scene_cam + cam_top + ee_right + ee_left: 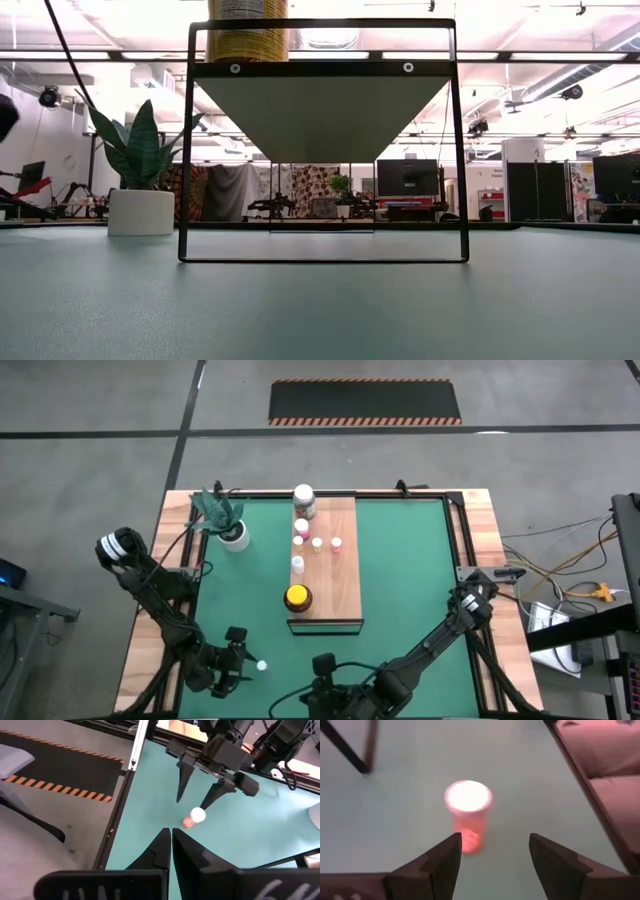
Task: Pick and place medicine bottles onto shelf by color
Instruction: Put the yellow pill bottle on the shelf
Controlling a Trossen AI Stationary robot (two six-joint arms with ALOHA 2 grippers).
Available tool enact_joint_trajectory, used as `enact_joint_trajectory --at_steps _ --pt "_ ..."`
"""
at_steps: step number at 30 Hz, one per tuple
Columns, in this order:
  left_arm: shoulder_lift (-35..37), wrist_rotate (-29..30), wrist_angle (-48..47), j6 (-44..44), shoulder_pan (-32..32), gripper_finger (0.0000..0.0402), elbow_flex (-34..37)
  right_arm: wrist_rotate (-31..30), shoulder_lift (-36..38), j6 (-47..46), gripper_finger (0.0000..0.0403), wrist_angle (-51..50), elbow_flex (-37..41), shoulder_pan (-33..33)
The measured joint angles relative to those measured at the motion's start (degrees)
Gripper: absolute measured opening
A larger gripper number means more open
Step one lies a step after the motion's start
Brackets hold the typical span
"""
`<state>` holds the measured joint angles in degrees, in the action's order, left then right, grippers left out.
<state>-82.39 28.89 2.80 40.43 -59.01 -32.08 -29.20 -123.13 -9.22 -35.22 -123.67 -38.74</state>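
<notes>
A small medicine bottle [467, 815] with a white cap and an orange body stands on its base on the green mat [261, 666]. My left gripper [495, 847] is open just short of it, one finger to each side, touching nothing; the right wrist view shows it too [200, 800]. My right gripper [171, 837] is shut and waits near the table's near edge [322, 663]. The shelf [340, 575] is a long wooden board. It carries a white-lidded jar [303, 498], several tiny bottles [317, 544] and an amber yellow-lidded jar [297, 597].
A white pot with a green plant [230, 528] stands at the mat's far left. In the low view the shelf's dark frame [322, 258] stands mid-table with the plant pot [140, 212] beside it. The wooden table rim [600, 780] runs well away from the bottle.
</notes>
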Motion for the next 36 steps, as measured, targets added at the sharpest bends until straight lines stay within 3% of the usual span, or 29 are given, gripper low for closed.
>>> enact_joint_trajectory --at_steps 12,24,29,36 --pt "-5.4 3.16 3.5 -0.54 0.17 0.0185 0.2 -1.05 0.0 -0.31 0.0009 0.39 0.3 0.0" --pt "-8.75 6.23 6.3 -1.82 0.16 0.0103 0.18 -2.51 0.0 -0.26 0.0009 1.07 0.62 0.01" --pt "-8.29 6.52 6.26 -2.19 0.16 0.0073 0.12 -2.53 0.0 -0.24 0.0009 3.96 2.19 0.2" --pt "-8.04 8.22 6.25 -8.83 0.16 0.0074 -2.91 -5.78 0.0 -0.22 0.001 14.17 6.38 1.35"
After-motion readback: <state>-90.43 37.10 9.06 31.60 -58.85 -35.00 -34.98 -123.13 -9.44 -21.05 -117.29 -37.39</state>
